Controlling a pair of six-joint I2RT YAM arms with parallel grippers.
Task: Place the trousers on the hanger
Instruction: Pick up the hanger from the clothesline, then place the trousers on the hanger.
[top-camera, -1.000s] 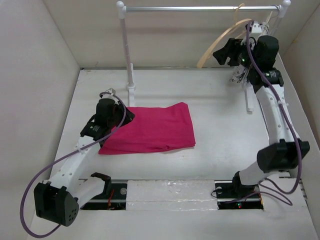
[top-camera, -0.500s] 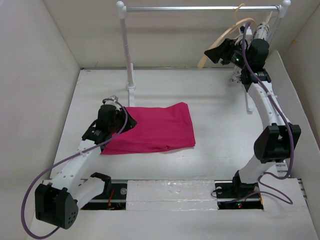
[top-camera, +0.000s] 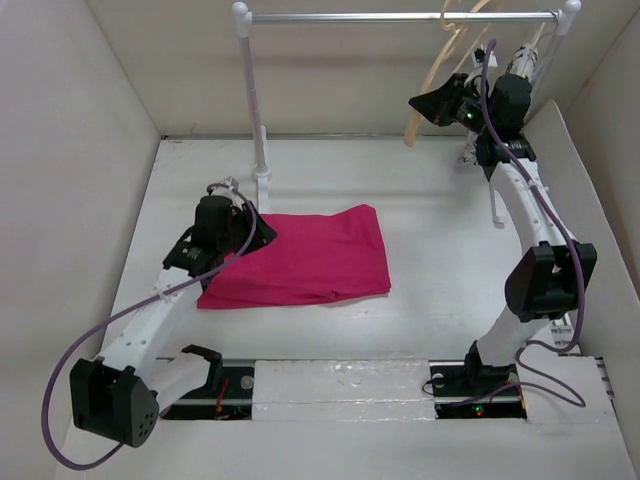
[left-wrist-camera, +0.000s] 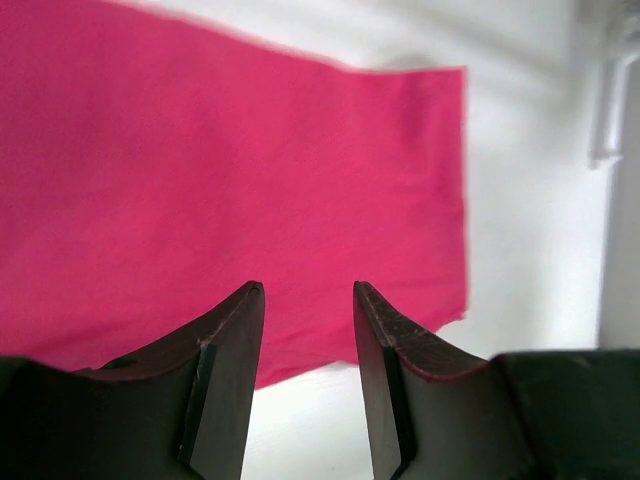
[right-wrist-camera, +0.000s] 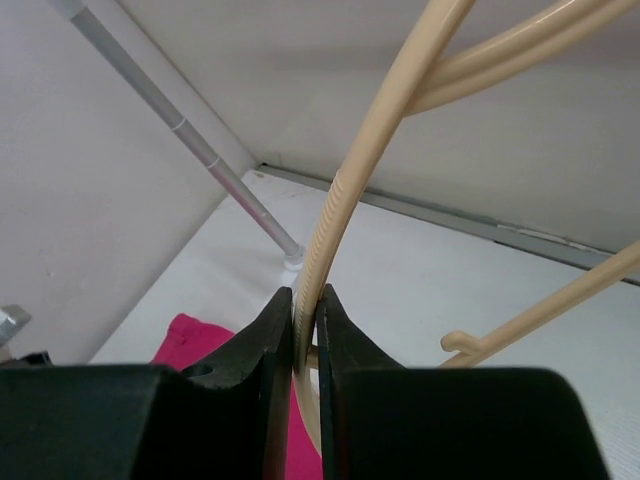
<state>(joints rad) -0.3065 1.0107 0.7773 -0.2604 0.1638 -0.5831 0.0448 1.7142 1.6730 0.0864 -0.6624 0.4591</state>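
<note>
I see the trousers (top-camera: 300, 260) as soft matt cloth, the hanger (right-wrist-camera: 337, 198) smooth and glossy (ribbed in one stretch), the rail (top-camera: 400, 16) dull metal.

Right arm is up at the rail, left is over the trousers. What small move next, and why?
Probably lift the hanger off the rail with the right gripper: its jaws are shut on the hanger's bow, which hangs from the rail. The trousers lie flat under the open left gripper, ungripped.
</note>
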